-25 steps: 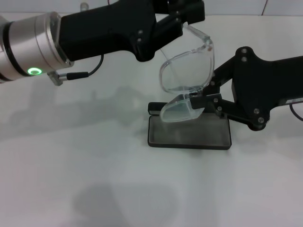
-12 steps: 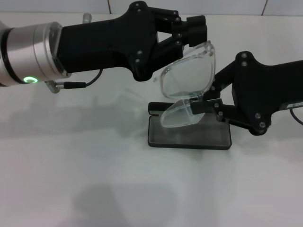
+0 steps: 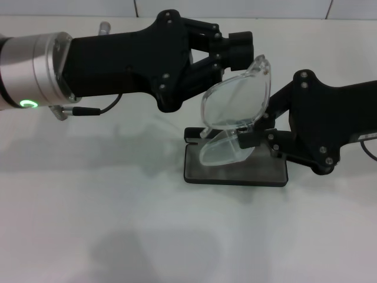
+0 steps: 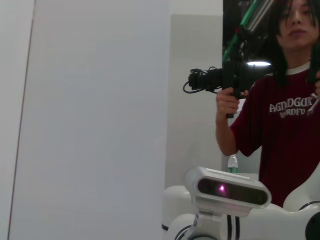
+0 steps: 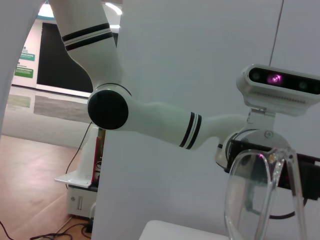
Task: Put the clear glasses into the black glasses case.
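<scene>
Transparent glasses (image 3: 235, 109), black case (image 3: 235, 171)

The glasses (image 5: 260, 200) stand upright close to the camera, lens see-through. Behind them a white robot arm (image 5: 150, 117) with black bands carries a wrist camera (image 5: 280, 90) with a purple light.

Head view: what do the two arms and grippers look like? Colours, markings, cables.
Left gripper: matte black angular linkage body with visible screws, on a silver cylindrical wrist showing a green ring light and a thin black cable with a metal plug. Right gripper: same black linkage build, with a black cable at the frame edge.
</scene>
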Robot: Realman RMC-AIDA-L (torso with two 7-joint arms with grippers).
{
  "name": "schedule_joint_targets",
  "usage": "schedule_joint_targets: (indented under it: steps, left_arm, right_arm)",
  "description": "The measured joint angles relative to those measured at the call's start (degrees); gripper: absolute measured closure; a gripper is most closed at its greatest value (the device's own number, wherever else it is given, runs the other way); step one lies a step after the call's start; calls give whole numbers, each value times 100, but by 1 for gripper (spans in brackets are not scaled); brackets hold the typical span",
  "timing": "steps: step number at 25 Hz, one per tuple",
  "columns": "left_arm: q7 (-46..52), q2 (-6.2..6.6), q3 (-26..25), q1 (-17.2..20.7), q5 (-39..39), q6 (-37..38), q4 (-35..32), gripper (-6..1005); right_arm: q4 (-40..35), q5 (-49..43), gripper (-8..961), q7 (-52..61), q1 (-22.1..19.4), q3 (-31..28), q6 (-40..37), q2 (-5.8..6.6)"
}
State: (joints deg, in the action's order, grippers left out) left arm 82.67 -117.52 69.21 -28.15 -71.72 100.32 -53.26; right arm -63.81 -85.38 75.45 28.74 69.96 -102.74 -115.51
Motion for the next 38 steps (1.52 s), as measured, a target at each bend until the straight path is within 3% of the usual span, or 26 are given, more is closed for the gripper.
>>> schedule_joint_targets:
  steps: [9,29,38]
  left_arm:
    - [124,39,22,-95,-135,90,6,890]
    - [187,-5,-17,-158,-292,228,18,891]
    - [-180,-198,-1100,-111,-259,113,544,891]
  right_arm:
    - [66,19,898,-11,-15,0,-51,-14]
    - [77,95,897,-57,-75,37,-106,-31]
    - [80,363,898,-281,-332,43,-92,-38]
